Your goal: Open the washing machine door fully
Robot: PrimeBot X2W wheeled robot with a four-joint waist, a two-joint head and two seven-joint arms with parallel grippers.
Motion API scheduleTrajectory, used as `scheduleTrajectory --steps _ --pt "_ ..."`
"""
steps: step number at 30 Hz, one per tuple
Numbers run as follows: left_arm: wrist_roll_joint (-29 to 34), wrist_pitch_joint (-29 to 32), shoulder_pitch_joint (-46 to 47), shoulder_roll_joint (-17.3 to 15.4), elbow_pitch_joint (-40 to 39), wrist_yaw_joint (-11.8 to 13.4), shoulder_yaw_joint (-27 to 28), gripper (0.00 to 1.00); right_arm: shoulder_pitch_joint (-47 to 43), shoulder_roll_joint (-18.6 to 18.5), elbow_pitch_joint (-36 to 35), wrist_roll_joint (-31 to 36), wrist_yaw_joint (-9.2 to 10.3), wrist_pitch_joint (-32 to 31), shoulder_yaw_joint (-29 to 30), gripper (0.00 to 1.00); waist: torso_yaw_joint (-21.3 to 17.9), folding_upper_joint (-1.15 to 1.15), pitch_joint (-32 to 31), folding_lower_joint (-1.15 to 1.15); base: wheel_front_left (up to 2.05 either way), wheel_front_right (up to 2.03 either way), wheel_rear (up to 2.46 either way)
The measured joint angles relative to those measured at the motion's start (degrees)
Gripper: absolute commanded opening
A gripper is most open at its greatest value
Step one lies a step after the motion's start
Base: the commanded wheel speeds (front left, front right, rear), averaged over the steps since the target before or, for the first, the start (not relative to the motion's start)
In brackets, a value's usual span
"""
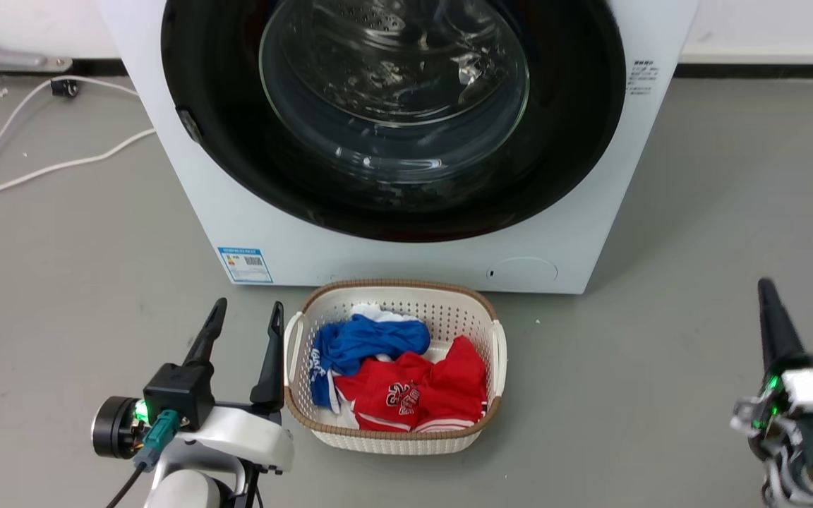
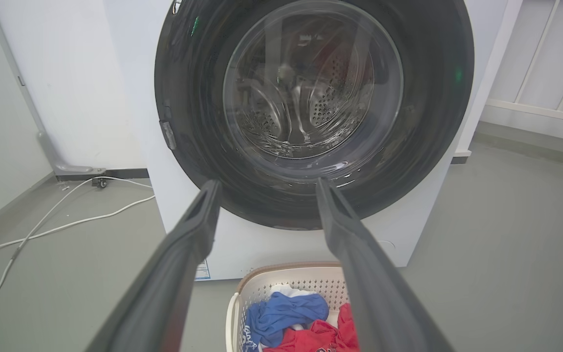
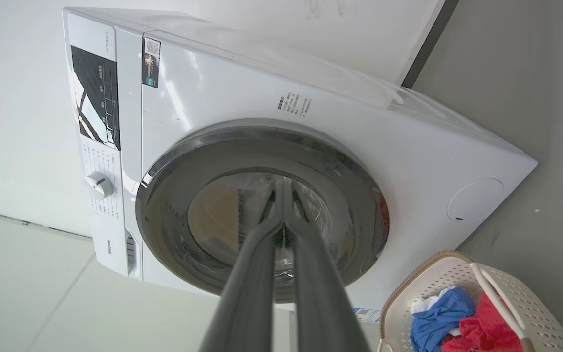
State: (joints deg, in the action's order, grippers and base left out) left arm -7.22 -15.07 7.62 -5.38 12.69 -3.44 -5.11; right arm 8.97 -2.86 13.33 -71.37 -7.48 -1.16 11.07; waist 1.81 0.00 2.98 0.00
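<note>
The washing machine door (image 1: pixel 223 141) is a big glossy black ring around a clear glass bowl, lying shut against the white machine front. It is also in the left wrist view (image 2: pixel 433 98) and the right wrist view (image 3: pixel 164 220). A small grey catch (image 1: pixel 190 123) sits on its left rim. My left gripper (image 1: pixel 248 307) is open at the lower left, high over the floor and well short of the door, its fingers (image 2: pixel 203 220) pointing at the door's lower half. My right gripper (image 1: pixel 765 286) is shut on nothing at the lower right, its tips (image 3: pixel 281 183) pressed together.
A cream laundry basket (image 1: pixel 392 286) with blue and red clothes stands on the grey floor right in front of the machine, lower than my left gripper. White cables (image 1: pixel 25 169) trail over the floor at the left. A control panel with a dial (image 3: pixel 98 185) runs along the machine's top.
</note>
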Motion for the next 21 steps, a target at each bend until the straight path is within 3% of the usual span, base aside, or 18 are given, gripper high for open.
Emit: scheduleTrajectory --steps 7,9,10,21 --pt "-0.7 0.0 1.8 0.5 -1.6 0.1 1.1 1.0 12.3 -0.6 8.4 -12.6 0.0 -6.8 6.5 0.0 0.0 0.0 4.1 0.0 0.0 0.0 0.0" --pt "-0.9 0.0 2.8 0.7 -2.1 0.0 1.2 1.0 16.7 -2.0 11.3 -14.2 0.0 -8.8 7.5 0.0 0.0 0.0 5.8 0.0 0.0 0.0 0.0" --pt "-1.1 0.0 4.8 1.1 -3.2 -0.1 1.3 1.0 23.1 -4.5 16.0 -15.6 0.0 -11.0 8.2 0.0 0.3 0.0 8.5 0.0 0.0 0.0 0.0" --pt "-1.3 0.0 11.0 2.0 -6.3 -1.1 -0.1 1.0 47.2 -13.1 32.3 -13.8 0.0 -20.6 4.5 0.0 2.6 0.0 18.1 0.01 0.0 0.0 0.0"
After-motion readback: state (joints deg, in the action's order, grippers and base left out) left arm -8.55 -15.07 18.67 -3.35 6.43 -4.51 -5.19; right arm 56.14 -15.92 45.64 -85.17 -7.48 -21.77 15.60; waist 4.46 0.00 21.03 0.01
